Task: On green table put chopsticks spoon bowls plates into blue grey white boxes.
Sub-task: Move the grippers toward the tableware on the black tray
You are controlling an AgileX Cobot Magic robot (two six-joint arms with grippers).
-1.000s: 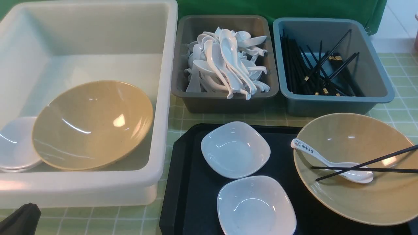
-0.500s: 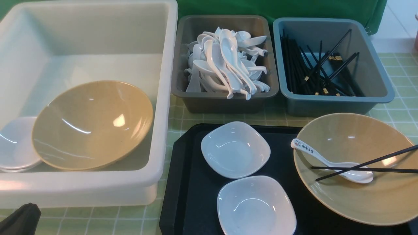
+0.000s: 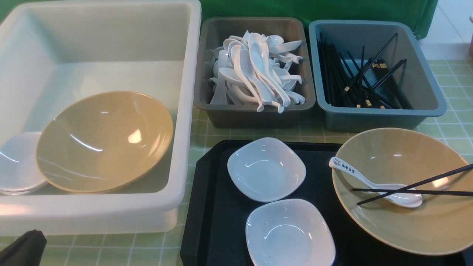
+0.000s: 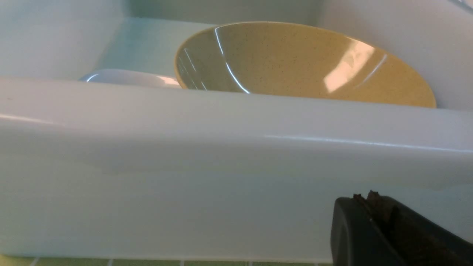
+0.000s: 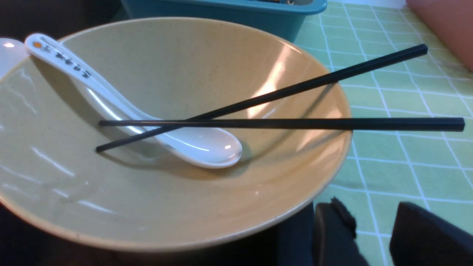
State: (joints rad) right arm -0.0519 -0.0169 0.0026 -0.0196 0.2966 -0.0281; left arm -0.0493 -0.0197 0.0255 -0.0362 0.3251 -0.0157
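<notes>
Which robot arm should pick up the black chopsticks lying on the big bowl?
Right. The right tool is open beside the tan bowl, close to the ends of the chopsticks that stick out over its rim. The left tool is shut, down by the white box.

Black chopsticks [image 5: 295, 123] are laid crossed over the lettered white spoon [image 5: 207, 146] inside a tan bowl [image 5: 147, 207] just ahead of the right tool [image 5: 373, 221]; two white plates [image 3: 266, 169] are set to its left.

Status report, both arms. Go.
Left gripper shut, empty, outside the white box. Right gripper open, empty, near the rim of the tan bowl. Chopsticks lie across the lettered spoon in that bowl. Nothing blocking them.
</notes>
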